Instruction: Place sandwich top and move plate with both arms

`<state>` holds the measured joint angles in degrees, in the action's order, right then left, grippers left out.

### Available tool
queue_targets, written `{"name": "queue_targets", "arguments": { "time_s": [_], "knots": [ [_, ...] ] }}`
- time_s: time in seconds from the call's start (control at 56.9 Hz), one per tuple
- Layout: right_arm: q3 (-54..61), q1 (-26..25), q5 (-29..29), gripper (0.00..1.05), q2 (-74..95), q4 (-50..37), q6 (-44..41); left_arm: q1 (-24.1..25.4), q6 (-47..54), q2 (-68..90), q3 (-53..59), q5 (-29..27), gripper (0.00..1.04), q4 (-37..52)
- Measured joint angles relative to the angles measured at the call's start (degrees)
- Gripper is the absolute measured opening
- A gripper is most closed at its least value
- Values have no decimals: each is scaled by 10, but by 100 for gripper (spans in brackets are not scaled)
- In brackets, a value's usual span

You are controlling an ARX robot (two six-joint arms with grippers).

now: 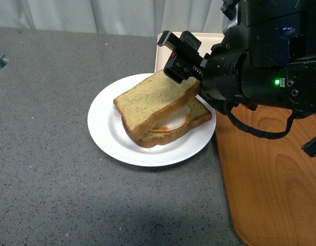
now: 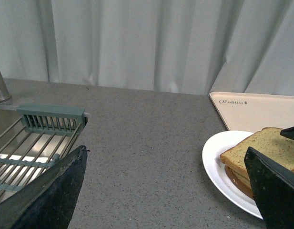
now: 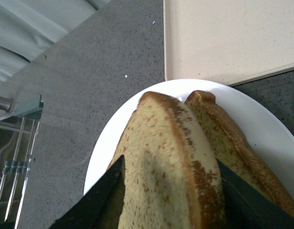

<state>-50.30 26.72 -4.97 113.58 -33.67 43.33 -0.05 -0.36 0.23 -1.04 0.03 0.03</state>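
Far left: sink rack (image 2: 42,138) and bare grey counter (image 1: 45,154). The left gripper (image 2: 166,150) hangs over that counter, fingers spread wide, nothing between them, well clear of the food.

Plate (image 1: 104,128) sits mid-counter, its right rim just beside the wooden tray (image 1: 270,184) and its far rim near the cream tray (image 3: 223,38).

Sandwich top (image 1: 152,100) is over the plate, above the egg slice (image 1: 196,120), but not flat: right edge up in the gripper, left corner dipping low. I can't tell if that corner touches the lower slice.

Right gripper (image 1: 187,77) is opening at the top slice's right edge, bread filling the gap between the fingers (image 3: 108,191).

Risks as I see them:
- letting go at this tilt: the slice pivots on its low corner and lands skewed, overhanging to the left
- the egg surface looks slick, so a skewed slice may slide off
- soft bread could cling to a pad and get dragged on retreat
- pressing down to seat it could nudge the plate into the wooden tray edge
- plate rim is shallow and smooth (poor purchase for pinching), so a weak grab on either side means a slip
- two-arm lift out of sync tips the plate and the stack shifts
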Motion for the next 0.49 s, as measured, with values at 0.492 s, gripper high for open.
{"name": "queue_targets", "arguments": {
  "time_s": [0.492],
  "knots": [
    [170, -159, 135, 71, -79, -301, -285, 0, 0, 0, 0, 0, 98, 0]
  ]
}}
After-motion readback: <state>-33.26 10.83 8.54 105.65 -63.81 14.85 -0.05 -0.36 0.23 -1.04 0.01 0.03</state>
